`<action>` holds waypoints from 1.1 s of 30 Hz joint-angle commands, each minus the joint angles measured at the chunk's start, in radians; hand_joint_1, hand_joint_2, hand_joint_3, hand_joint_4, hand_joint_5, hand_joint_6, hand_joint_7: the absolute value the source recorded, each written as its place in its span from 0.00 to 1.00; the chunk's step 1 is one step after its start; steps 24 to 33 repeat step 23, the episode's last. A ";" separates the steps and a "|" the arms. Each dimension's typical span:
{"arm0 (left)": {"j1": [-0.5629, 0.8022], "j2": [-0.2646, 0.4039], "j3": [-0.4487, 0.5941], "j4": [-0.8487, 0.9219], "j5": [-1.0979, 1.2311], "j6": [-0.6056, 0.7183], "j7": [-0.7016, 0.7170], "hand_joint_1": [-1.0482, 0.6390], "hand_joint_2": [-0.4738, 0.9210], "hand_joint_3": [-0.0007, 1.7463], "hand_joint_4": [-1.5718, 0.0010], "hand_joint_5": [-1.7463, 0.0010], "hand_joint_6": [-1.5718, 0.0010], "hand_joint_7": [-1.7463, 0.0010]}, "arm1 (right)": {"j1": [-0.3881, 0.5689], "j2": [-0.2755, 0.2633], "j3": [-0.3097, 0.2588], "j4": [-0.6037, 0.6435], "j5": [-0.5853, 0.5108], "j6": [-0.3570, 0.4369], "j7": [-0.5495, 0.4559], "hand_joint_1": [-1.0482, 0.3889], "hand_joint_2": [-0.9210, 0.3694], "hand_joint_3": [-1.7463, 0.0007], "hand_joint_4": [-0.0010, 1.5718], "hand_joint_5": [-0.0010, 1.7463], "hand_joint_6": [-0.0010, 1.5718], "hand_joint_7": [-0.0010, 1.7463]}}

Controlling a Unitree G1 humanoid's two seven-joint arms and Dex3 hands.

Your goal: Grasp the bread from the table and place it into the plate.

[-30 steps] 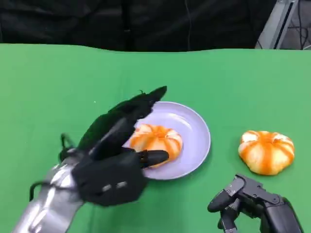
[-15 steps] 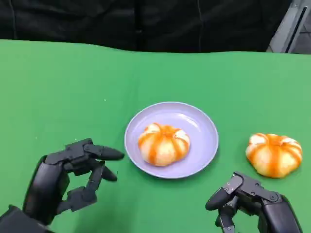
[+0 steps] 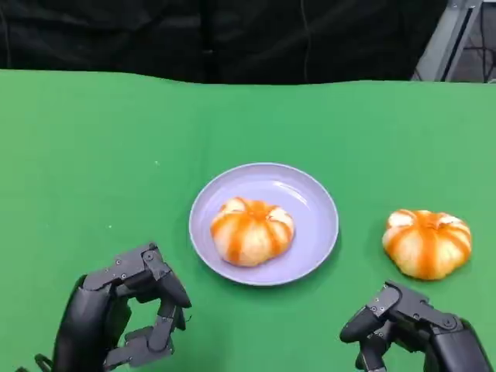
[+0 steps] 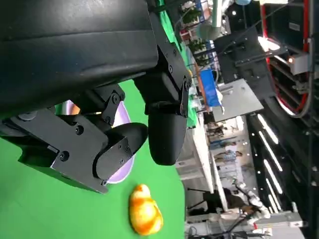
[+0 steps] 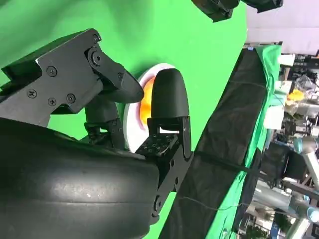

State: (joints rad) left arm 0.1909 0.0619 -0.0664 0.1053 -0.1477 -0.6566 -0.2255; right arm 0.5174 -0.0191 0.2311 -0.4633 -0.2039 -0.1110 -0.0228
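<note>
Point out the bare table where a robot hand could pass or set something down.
Bare green table: the far strip beyond the plate, all left of it, and the gap between plate and loose bread. The plate is taken by a bread; the near edge holds both robot hands.

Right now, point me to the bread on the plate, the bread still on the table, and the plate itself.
bread on the plate (image 3: pixel 252 231), head view, on its striped top.
bread on the table (image 3: pixel 427 242), head view, middle of its top.
plate (image 3: pixel 310 198), head view, bare far-right part of its rim.
</note>
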 commanded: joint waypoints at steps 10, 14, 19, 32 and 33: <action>-0.016 -0.003 0.018 -0.001 0.020 0.007 0.006 0.57 0.69 0.69 0.45 0.00 0.51 0.09 | 0.004 -0.010 -0.022 -0.018 0.005 -0.002 0.002 0.70 0.29 0.37 0.39 0.93 0.46 0.74; -0.016 -0.006 0.021 -0.001 0.026 0.009 0.005 0.56 0.70 0.68 0.46 0.00 0.52 0.09 | 0.003 -0.009 -0.024 -0.017 0.008 -0.001 0.005 0.70 0.30 0.37 0.39 0.93 0.45 0.74; -0.022 -0.011 0.026 0.014 0.040 -0.009 0.005 0.56 0.74 0.63 0.46 0.00 0.52 0.09 | 0.001 -0.004 -0.025 -0.010 0.024 -0.001 0.008 0.71 0.30 0.37 0.39 0.94 0.45 0.75; -0.023 -0.010 0.030 0.017 0.044 -0.015 0.001 0.56 0.73 0.64 0.46 0.00 0.52 0.08 | 0.002 -0.009 -0.022 -0.010 0.013 -0.006 0.007 0.70 0.30 0.36 0.39 0.93 0.45 0.75; -0.023 -0.010 0.030 0.017 0.044 -0.015 0.001 0.56 0.73 0.64 0.46 0.00 0.52 0.08 | 0.002 -0.009 -0.022 -0.010 0.013 -0.006 0.007 0.70 0.30 0.36 0.39 0.93 0.45 0.75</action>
